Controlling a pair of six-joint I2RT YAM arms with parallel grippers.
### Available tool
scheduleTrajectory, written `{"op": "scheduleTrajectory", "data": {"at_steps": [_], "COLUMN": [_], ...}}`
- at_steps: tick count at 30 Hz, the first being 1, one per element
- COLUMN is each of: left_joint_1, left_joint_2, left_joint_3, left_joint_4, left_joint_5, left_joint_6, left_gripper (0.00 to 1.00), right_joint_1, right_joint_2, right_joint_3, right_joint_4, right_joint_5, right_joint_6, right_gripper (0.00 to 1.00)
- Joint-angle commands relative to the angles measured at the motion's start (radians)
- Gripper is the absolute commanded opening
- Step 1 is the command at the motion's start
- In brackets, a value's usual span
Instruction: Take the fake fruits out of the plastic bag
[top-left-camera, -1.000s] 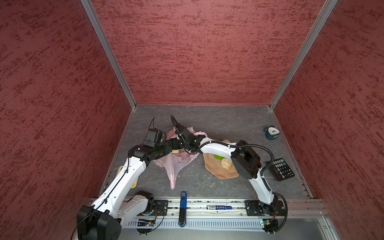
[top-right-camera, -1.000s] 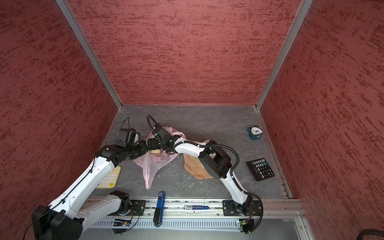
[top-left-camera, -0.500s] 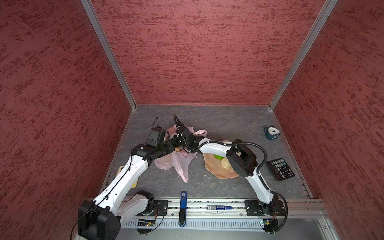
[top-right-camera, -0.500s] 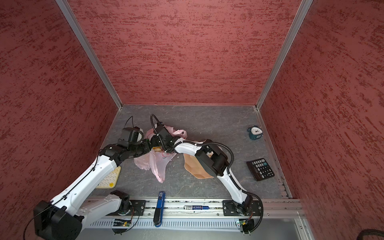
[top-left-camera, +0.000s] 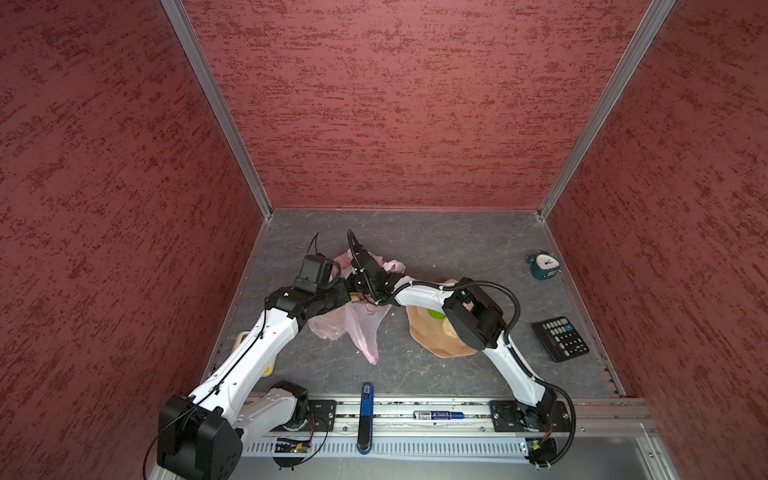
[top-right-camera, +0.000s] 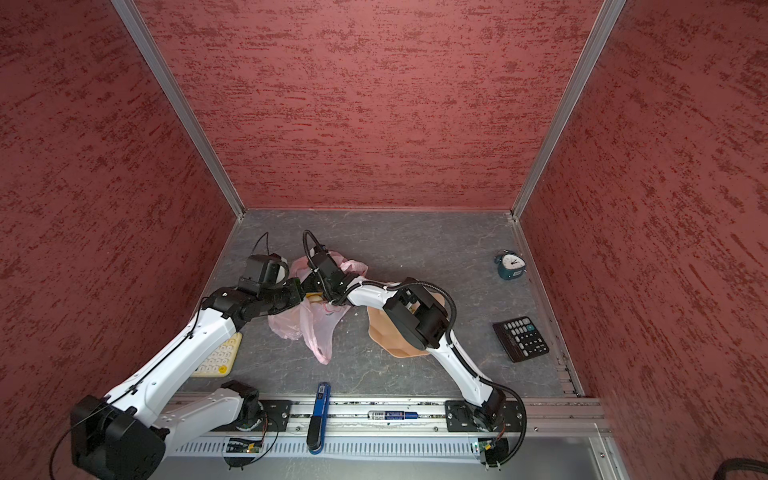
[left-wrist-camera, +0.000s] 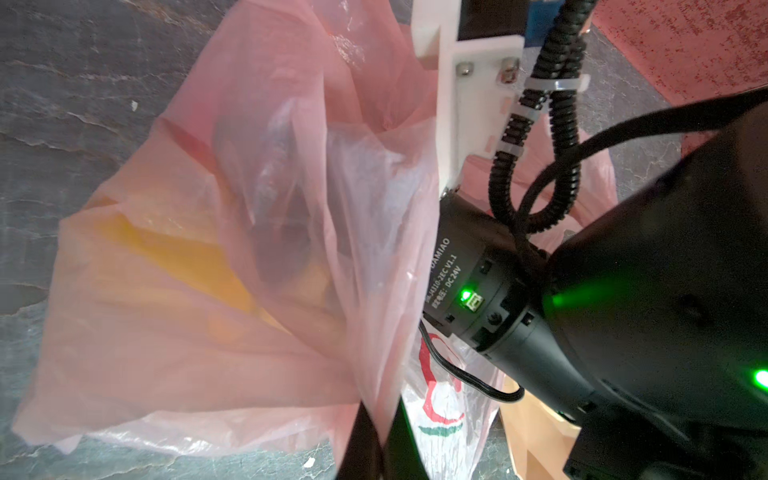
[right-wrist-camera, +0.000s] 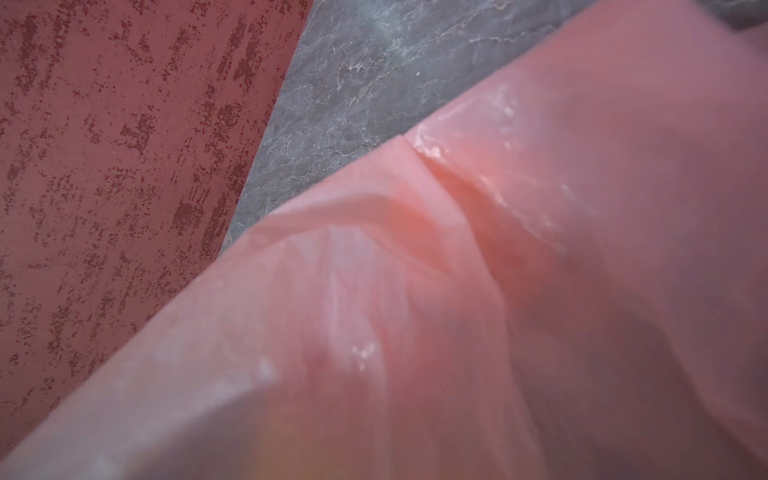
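The left fingers (left-wrist-camera: 376, 457) were clamped tight on a fold of the thin translucent pale pink plastic bag (top-left-camera: 357, 328), left of centre on the grey bench (top-left-camera: 457, 249). The right fingers (left-wrist-camera: 286, 245) were inside the bag, spread wide and holding nothing. A yellow toy fruit (left-wrist-camera: 174, 253) showed through the bag wall.

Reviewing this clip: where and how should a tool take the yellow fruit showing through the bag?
Grip the yellow fruit across its narrow width, entering through the mouth of the plastic bag, likely from above: it looks elongated, and film covers every side that shows.
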Motion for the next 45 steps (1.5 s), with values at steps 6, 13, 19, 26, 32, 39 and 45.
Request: {"op": "scheduleTrajectory", "data": {"at_steps": [6,13,19,26,32,39,45], "left_joint_1": [0.082,0.098,0.091,0.078,0.075,0.072,0.072], "left_joint_2": [-0.094,-0.096,-0.082,-0.076,-0.036,-0.012,0.0], "left_joint_3": [-0.095,-0.102,-0.105,-0.121,-0.119,-0.125,-0.122], "left_joint_4": [-0.122,-0.069,-0.049,0.012,0.068,0.109,0.139], "left_joint_5": [-0.107,-0.121,-0.088,-0.057,-0.045,-0.034,-0.041], "left_joint_6": [-0.1,-0.107,-0.094,-0.075,-0.06,-0.051,-0.039], "left_gripper": [0.0,0.0,0.0,0.0,0.0,0.0,0.0], "right_joint_1": [-0.007,-0.008,-0.009,-0.009,-0.009,-0.006,0.003], "right_joint_2": [0.054,0.063,0.065,0.104,0.149,0.183,0.192], "right_joint_3": [0.033,0.039,0.043,0.098,0.155,0.204,0.214], "right_joint_4": [0.012,0.009,0.017,0.013,-0.002,-0.037,-0.067], "right_joint_5": [0.031,0.023,0.029,-0.036,-0.095,-0.141,-0.168], "right_joint_6": [0.051,0.048,0.055,0.056,0.053,0.056,0.048], "right_gripper": [0.88,0.88,0.88,0.89,0.9,0.9,0.88]}}
